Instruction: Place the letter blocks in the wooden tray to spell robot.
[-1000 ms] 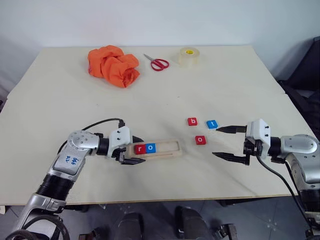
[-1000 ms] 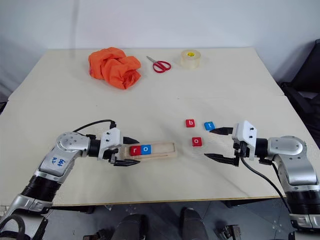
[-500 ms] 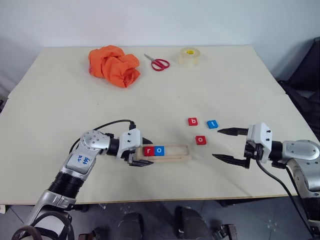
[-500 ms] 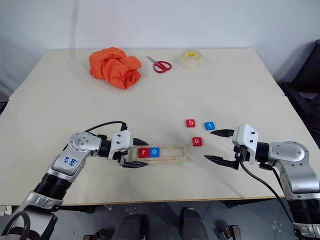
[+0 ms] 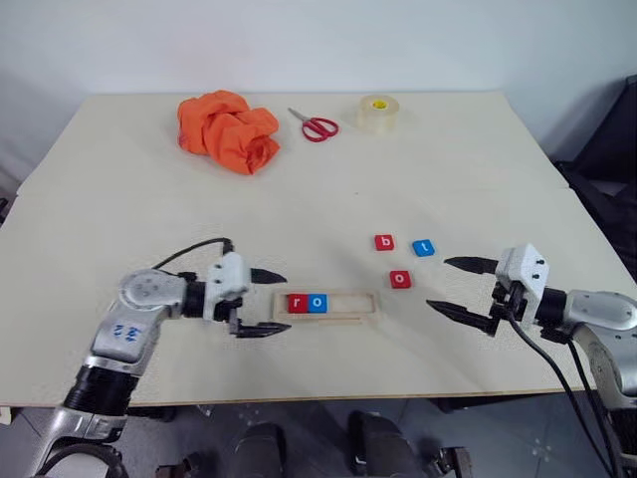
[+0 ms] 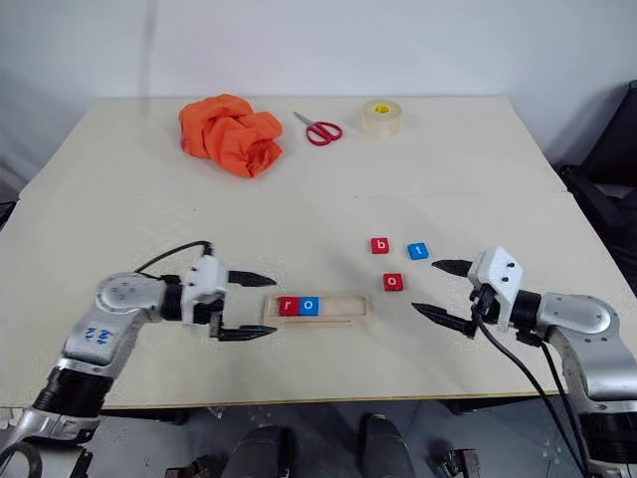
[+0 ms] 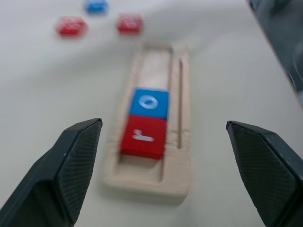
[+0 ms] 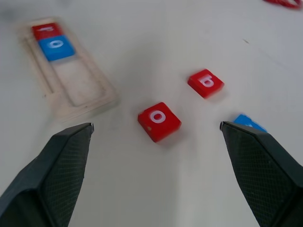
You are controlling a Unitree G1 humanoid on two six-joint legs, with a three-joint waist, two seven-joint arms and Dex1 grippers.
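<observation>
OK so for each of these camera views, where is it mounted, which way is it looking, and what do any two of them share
Head pair: on the head, looking forward and down over the table, with left gripper and right gripper, both open.
Left wrist: looks along its black fingers down the wooden tray holding r and blue o.
Right wrist: looks along its fingers at red o, b, a blue block's edge.
Both wrist views share the tray.

pale wooden tray (image 5: 343,307) lies flat holding red r (image 5: 297,303) and blue o (image 5: 317,302) at its left end; red b (image 5: 384,242), blue t (image 5: 424,247), red o (image 5: 400,279) loose to its right.
</observation>
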